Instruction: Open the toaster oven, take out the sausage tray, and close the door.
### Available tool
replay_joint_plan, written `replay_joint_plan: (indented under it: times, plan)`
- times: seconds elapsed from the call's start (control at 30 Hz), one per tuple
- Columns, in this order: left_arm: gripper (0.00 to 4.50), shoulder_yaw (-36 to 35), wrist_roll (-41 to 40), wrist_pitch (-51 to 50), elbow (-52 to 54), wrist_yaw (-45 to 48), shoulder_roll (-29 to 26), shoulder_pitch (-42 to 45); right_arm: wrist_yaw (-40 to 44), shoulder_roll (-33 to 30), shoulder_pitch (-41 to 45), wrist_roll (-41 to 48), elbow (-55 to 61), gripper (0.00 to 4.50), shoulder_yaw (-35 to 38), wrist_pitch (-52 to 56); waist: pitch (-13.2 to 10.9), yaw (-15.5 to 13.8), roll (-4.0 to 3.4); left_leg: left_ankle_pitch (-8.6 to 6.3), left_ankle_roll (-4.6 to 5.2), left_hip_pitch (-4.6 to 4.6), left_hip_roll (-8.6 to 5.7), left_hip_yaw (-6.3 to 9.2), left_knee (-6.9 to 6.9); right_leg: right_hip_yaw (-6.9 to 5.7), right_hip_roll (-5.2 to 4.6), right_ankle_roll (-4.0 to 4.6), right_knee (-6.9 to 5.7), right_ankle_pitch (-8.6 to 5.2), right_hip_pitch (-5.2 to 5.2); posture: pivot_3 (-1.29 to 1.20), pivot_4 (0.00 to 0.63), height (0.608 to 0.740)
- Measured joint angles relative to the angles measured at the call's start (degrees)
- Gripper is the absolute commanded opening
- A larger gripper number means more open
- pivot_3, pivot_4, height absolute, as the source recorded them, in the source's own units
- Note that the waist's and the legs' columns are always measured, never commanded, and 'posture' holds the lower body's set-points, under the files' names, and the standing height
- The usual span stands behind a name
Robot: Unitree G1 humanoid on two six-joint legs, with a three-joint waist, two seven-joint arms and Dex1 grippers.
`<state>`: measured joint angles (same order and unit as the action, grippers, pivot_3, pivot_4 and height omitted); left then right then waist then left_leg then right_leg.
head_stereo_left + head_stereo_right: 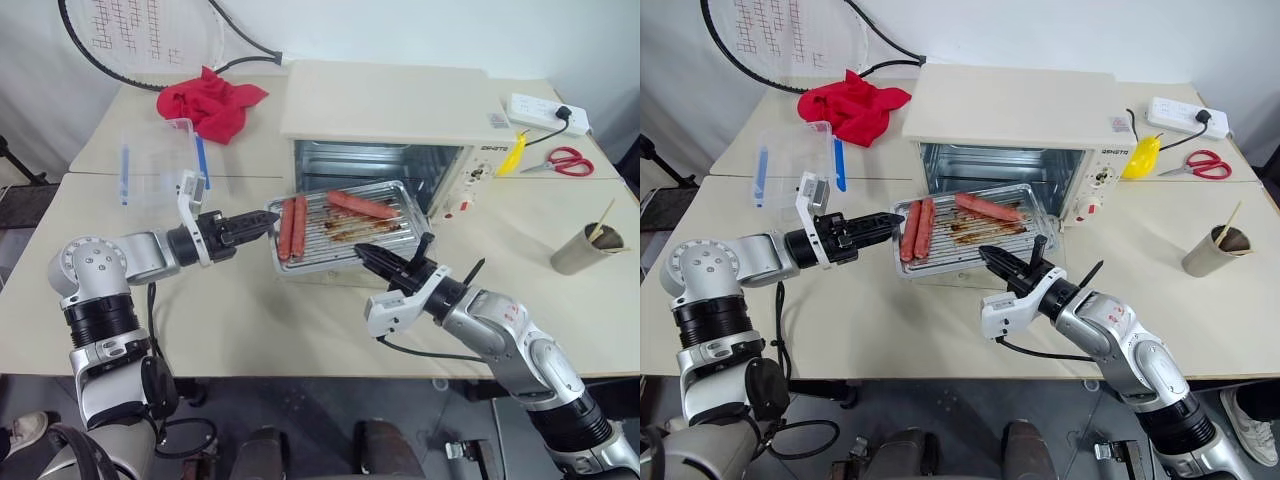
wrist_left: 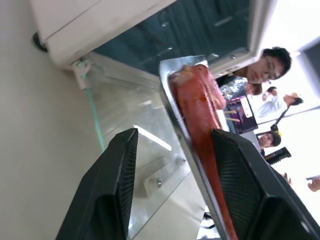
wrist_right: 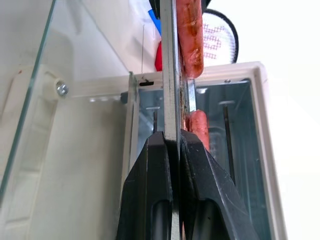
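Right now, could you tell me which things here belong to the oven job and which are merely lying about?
Job: toaster oven, its door folded open, sausage tray, right gripper clamped on the tray's edge, left gripper at its side.

Lying about: red cloth, racket, clear box, scissors, power strip, cup.

Items on the table, by count.
One toaster oven (image 1: 385, 125); one metal tray (image 1: 396, 233) carrying three sausages (image 1: 291, 226); one clear plastic box (image 1: 150, 160) with two blue clips (image 1: 201, 160); one red cloth (image 1: 212, 103); one racket (image 1: 150, 40); one power strip (image 1: 545, 112); one pair of red-handled scissors (image 1: 564, 160); one paper cup (image 1: 586, 248); two grippers, left (image 1: 268, 220) and right (image 1: 360, 250).
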<state>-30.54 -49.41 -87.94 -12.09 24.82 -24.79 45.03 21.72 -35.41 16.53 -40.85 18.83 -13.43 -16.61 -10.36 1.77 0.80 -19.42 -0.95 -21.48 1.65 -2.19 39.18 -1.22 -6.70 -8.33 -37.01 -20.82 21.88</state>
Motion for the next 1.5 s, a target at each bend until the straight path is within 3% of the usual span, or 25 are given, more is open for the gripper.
replay_joint_plan:
  times: [0.3,0.5,0.7,0.8,1.03,1.2,1.3,1.4,1.5]
  plan:
    - [2.54,-2.45,-0.83,-3.97,-1.53,-2.74,0.3,0.2,0.17,-0.29,0.54,0.62,-1.22,0.0,0.44,-1.6,0.0,-0.03,0.0,0.01,-0.02,0.02,0.0,-0.02,-0.01,0.01,0.0,0.0,0.0,0.0,0.0,0.0,0.15,0.74]
    - [2.54,-2.17,-2.55,-4.34,-1.88,-5.21,4.85,0.2,0.8,-0.28,1.31,1.13,-2.08,0.0,0.28,-2.6,0.01,-0.14,0.01,0.01,-0.02,0.02,-0.04,-0.01,0.01,0.0,-0.03,0.0,0.0,0.0,-0.03,0.0,0.15,0.74]
    - [2.54,-2.1,-5.42,-4.49,-3.07,-8.25,5.26,0.21,1.32,-0.28,1.36,1.93,-2.34,0.0,0.28,-3.76,0.01,0.03,0.01,0.01,-0.04,0.06,0.0,-0.02,-0.03,0.01,0.0,0.0,-0.01,0.0,-0.02,0.0,0.15,0.74]
    - [1.99,-2.04,-8.81,-4.48,-5.38,-10.41,5.78,0.42,1.75,-0.28,1.37,2.57,-2.34,0.0,0.28,-4.35,0.01,-0.07,0.01,0.01,-0.04,0.06,-0.02,-0.02,-0.02,0.02,-0.03,0.0,-0.01,0.0,-0.03,0.0,0.15,0.74]
    - [0.08,-2.05,-20.37,-4.49,-11.22,-17.37,5.72,0.48,3.08,-0.28,1.66,3.32,-2.35,0.0,0.26,-5.08,0.01,-0.1,0.01,0.01,-0.04,0.08,-0.02,-0.01,-0.01,0.02,-0.05,0.0,-0.03,0.0,-0.04,0.0,0.15,0.74]
    - [0.03,-5.18,-31.87,-4.45,-15.43,-28.51,7.58,0.07,5.4,-0.34,2.28,5.89,-2.43,0.0,0.44,-4.69,0.01,-0.11,0.03,0.01,-0.03,0.12,-0.01,0.02,0.0,0.01,-0.06,0.0,-0.04,0.0,-0.08,0.0,0.15,0.74]
    - [0.0,-4.83,-39.82,-3.59,-15.46,-35.01,8.1,-2.12,7.43,-0.33,2.25,9.79,-2.39,0.86,0.61,-3.98,0.02,-0.08,0.03,0.01,-0.04,0.19,0.0,0.03,-0.02,0.01,-0.07,0.0,-0.03,0.0,-0.13,0.0,0.15,0.74]
    - [0.0,-0.65,-53.06,2.02,-12.15,-44.2,8.71,-8.33,9.16,-0.46,1.89,13.94,-2.29,1.86,1.02,-3.35,0.02,-0.03,0.03,0.0,-0.06,0.31,0.15,0.06,-0.05,0.02,-0.08,0.0,0.0,0.0,-0.23,0.0,0.15,0.74]
    - [0.0,2.04,-60.62,6.95,-7.49,-48.73,8.55,-14.75,10.84,-2.07,0.57,18.26,-2.2,2.93,2.96,-3.06,0.02,-0.16,0.03,0.0,-0.06,0.31,0.11,0.07,0.01,0.01,-0.14,0.0,0.0,0.0,-0.28,0.0,0.15,0.74]
